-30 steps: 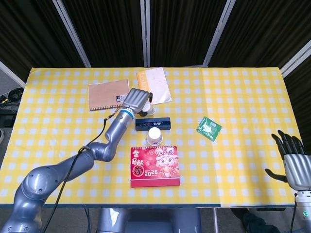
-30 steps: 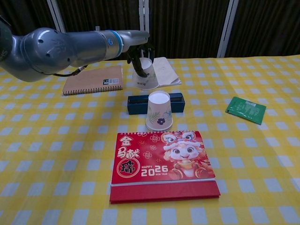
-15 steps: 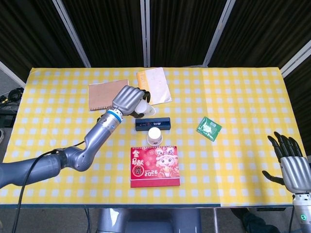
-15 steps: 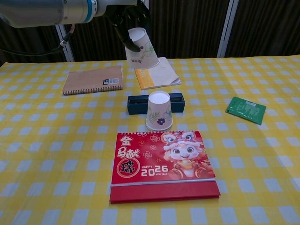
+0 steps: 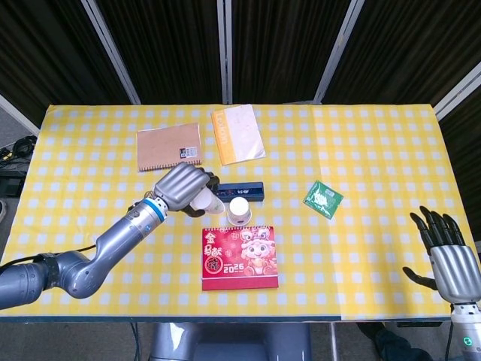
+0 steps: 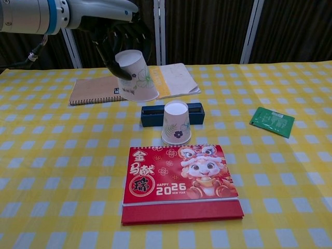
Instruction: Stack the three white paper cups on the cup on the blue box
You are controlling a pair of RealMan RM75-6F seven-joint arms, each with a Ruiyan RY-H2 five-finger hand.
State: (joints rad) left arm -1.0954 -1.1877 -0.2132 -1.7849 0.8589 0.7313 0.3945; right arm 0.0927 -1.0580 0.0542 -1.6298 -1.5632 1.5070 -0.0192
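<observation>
Checked surface before dark curtains

A yellow-and-white checked cloth (image 5: 361, 135) covers the whole surface, its edges hanging slightly over the near side, with a seam in the cloth running from 12 toward 6 o'clock on the right-hand part. Behind it, from 10 round to 2 o'clock, hang black pleated curtains (image 5: 285, 45), broken by pale grey metal frame posts (image 5: 223, 49) that slant or stand upright between the panels. At 6 o'clock beneath the surface a grey base (image 5: 225, 342) shows against a dark floor. At 9 o'clock, past the cloth's edge, lie black cables (image 5: 16, 147) on a grey floor. Light is even and soft, with faint shadows.
</observation>
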